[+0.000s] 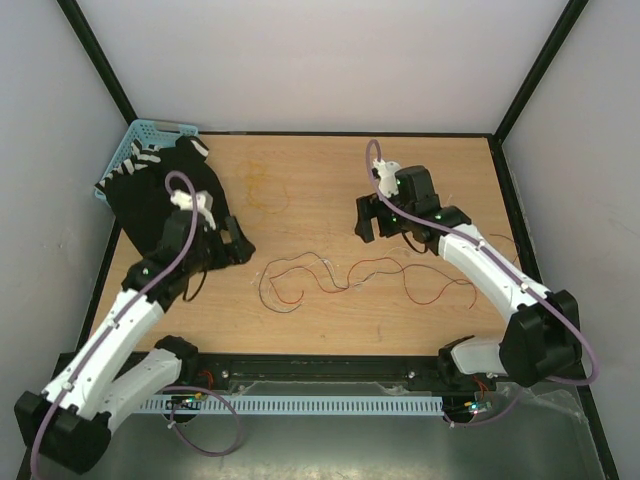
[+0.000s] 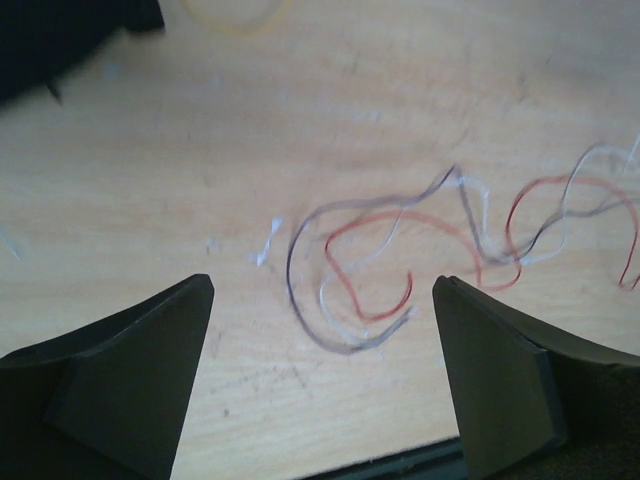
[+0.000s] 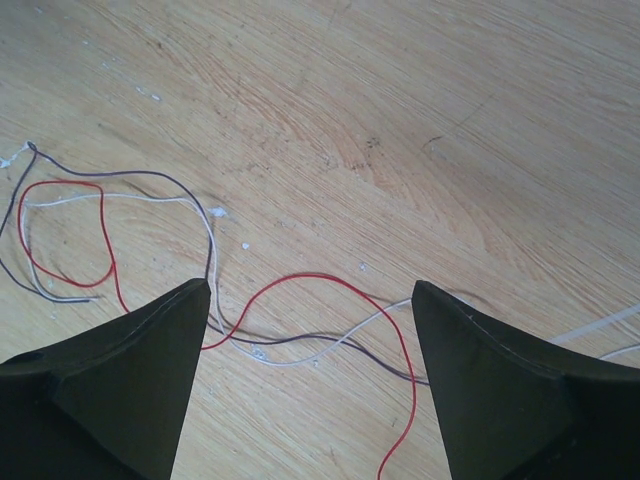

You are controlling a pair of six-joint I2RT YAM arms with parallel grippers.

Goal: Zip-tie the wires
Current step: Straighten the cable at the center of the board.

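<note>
**Left gripper**: the jaws are spread wide with nothing between them. The gripper hangs over the left end of the wires. Red, dark and whitish strands curl on the wooden surface below the gap. The fingers stand clear of the strands. In the top view the left gripper sits just left of the wires.

**Right gripper**: the jaws are spread wide and hold nothing. Below the gap, a red loop, a dark strand and a whitish strand of the wires cross one another on the surface. In the top view the right gripper is behind the right half of the wires, on the far side from the arm bases.

**Wires**: they lie loose in a curly run from left to right across the middle of the surface, passing in front of the right gripper.

**Other items**: a black object lies well left of the wires, partly under the left arm. A blue basket sits just beyond it, at the back left corner.
</note>
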